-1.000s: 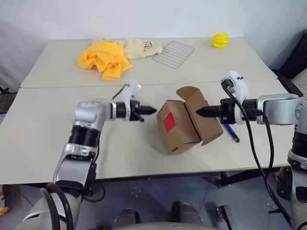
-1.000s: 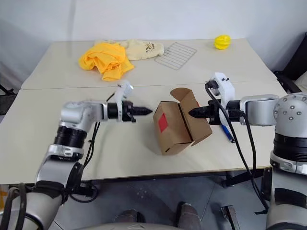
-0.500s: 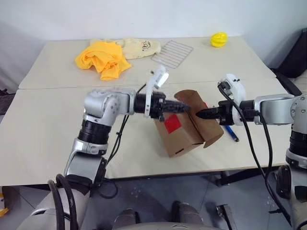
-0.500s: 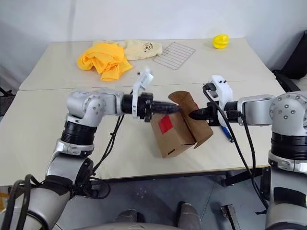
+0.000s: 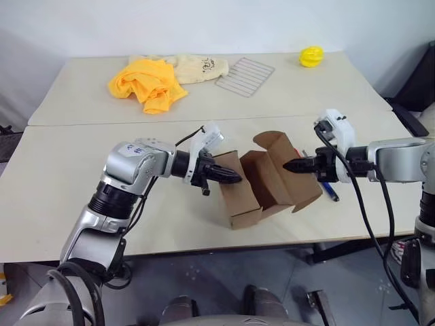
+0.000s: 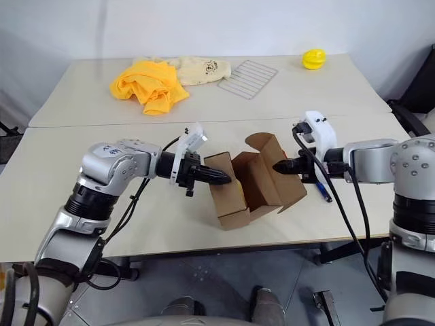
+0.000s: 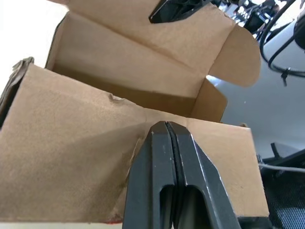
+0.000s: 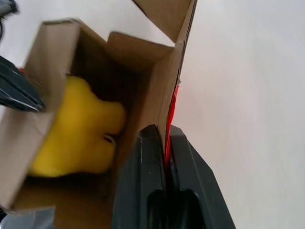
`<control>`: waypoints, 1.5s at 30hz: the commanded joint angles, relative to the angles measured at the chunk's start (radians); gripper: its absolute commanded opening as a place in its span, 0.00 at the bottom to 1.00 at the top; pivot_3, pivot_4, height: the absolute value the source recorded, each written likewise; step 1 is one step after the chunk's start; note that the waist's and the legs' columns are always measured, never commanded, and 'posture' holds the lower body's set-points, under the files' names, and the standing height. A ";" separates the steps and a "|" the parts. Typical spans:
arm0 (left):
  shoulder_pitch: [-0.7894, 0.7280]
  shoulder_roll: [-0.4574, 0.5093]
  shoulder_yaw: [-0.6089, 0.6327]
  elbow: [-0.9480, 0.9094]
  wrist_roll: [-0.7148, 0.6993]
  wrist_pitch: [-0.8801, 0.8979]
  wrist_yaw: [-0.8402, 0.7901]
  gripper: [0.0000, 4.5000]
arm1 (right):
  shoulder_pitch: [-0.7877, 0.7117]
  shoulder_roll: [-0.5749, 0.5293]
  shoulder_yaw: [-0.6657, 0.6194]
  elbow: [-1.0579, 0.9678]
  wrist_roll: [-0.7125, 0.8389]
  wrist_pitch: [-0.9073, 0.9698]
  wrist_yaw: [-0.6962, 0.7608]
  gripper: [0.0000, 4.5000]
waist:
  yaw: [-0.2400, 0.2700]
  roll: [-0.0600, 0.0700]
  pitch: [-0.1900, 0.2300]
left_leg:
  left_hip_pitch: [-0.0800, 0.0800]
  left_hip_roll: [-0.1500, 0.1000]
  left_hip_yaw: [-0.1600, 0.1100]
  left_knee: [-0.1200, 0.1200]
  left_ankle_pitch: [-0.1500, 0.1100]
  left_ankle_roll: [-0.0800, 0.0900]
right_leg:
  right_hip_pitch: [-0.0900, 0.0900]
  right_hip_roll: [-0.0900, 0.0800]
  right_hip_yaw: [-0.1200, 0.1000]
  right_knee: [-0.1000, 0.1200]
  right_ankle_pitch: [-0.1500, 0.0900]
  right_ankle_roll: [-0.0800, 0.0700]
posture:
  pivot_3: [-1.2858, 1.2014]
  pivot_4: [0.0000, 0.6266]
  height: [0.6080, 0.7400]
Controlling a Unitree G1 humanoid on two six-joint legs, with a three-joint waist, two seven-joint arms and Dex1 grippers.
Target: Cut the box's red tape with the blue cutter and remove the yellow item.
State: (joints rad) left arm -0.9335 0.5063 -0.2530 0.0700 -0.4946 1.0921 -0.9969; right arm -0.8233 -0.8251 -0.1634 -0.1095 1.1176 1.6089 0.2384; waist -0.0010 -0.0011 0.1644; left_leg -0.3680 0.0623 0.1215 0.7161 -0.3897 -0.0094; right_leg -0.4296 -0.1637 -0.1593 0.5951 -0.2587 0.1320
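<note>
The box (image 5: 262, 187) sits near the front edge of the worktop (image 5: 81, 204), lid spread open. The left pincer (image 5: 234, 179) is shut on nothing, its closed tips resting against the left side of the box. The right pincer (image 5: 288, 164) is pinched tight on the right flap, its edge carrying a sliver of the red tape (image 8: 172, 109), holding it out toward three o'clock. Between them the mouth gapes, and in the right wrist view there it is: the yellow item (image 8: 78, 131), down inside the carton against the near wall and floor.

The blue cutter (image 5: 329, 189) lies on the worktop just beyond the right flap, at about four o'clock from the box, half hidden under the right arm. Its job looks done, since the seam is parted.

What matters now: the yellow item lies just below and between the two pincer tips, along the open trough of the box, which runs roughly from twelve to six. Both arms are about equally near. My read is that one pincer must leave its side of the box, open, and dip in.
</note>
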 commanded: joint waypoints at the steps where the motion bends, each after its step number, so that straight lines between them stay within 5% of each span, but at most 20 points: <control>1: 0.043 0.050 -0.026 -0.014 0.028 0.042 0.021 0.00 | 0.043 -0.034 -0.029 -0.028 -0.008 0.005 0.020 0.01 | 0.001 0.000 0.000 | 0.000 0.000 0.000 0.000 0.000 0.000 | 0.000 0.000 0.000 0.000 0.000 0.000 | 0.52 0.24 1.00; 10: 0.116 0.102 0.008 0.002 0.064 0.018 0.067 0.00 | 0.144 0.039 -0.024 -0.011 -0.124 -0.019 0.038 0.01 | 0.011 0.001 -0.001 | 0.001 0.000 0.000 0.003 0.000 0.000 | 0.002 0.000 0.001 0.002 0.000 0.000 | 0.52 0.24 1.00; 17: 0.122 0.125 -0.114 0.051 0.175 -0.081 0.070 0.31 | 0.156 0.080 -0.019 0.006 -0.205 -0.042 0.058 0.00 | 0.035 0.004 -0.004 | 0.002 0.000 -0.001 0.006 0.001 0.001 | 0.005 0.000 0.001 0.003 0.002 -0.001 | 0.52 0.24 1.00; 28: 0.068 0.075 -0.194 0.162 0.300 -0.213 0.044 1.00 | 0.174 0.103 -0.003 -0.002 -0.295 -0.085 0.099 0.00 | 0.030 0.008 -0.005 | 0.000 -0.001 -0.001 0.005 0.001 0.002 | 0.003 0.000 0.002 0.002 0.003 -0.001 | 0.52 0.24 1.00; 45: -0.241 -0.012 0.169 0.292 0.059 -0.098 -0.071 1.00 | 0.081 0.095 0.020 -0.066 -0.337 -0.055 0.170 0.00 | 0.022 0.008 -0.002 | -0.004 -0.001 0.001 0.002 0.002 0.003 | -0.001 0.000 0.001 -0.003 0.005 0.000 | 0.52 0.24 1.00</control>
State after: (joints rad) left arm -1.1382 0.5008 -0.1200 0.3723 -0.3995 0.9935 -1.0511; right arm -0.7257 -0.7136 -0.1326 -0.1316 0.7748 1.5512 0.3915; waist 0.0207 0.0067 0.1628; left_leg -0.3722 0.0614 0.1222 0.7177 -0.3876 -0.0065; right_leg -0.4307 -0.1637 -0.1585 0.5918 -0.2538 0.1317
